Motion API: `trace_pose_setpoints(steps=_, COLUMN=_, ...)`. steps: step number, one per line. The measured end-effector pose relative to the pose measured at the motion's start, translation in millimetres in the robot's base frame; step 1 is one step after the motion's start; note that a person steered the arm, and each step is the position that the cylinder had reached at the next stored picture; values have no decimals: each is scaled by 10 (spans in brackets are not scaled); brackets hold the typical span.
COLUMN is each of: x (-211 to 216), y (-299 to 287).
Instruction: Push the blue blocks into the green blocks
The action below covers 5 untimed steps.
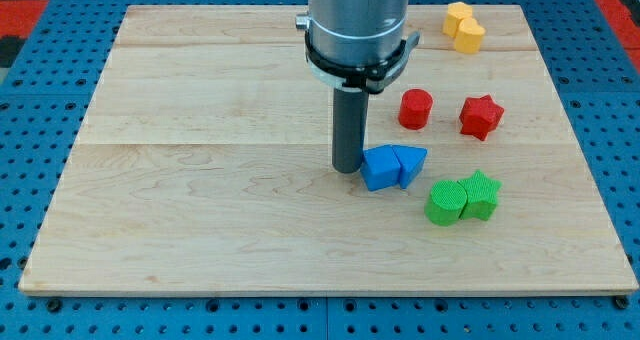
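Observation:
Two blue blocks touch each other right of the board's middle: a blue cube (379, 168) and a blue triangular block (411, 163) on its right. Two green blocks touch each other lower right of them: a green round block (445, 201) and a green star-shaped block (481, 194). A small gap separates blue from green. My tip (348, 169) rests on the board just left of the blue cube, touching or nearly touching its left side.
A red round block (415, 109) and a red star-shaped block (481, 116) lie above the blue and green pairs. Two yellow blocks (463, 27) sit touching near the board's top right edge. The wooden board (200, 180) lies on a blue perforated table.

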<state>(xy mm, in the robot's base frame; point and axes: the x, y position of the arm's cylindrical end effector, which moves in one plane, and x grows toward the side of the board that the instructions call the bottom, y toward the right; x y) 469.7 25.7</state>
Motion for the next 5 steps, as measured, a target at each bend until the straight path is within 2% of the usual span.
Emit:
trace_pose_setpoints(steps=1, x=-16, y=339)
trace_pose_setpoints(steps=3, x=-159, y=449)
trace_pose_setpoints(steps=5, x=12, y=1040)
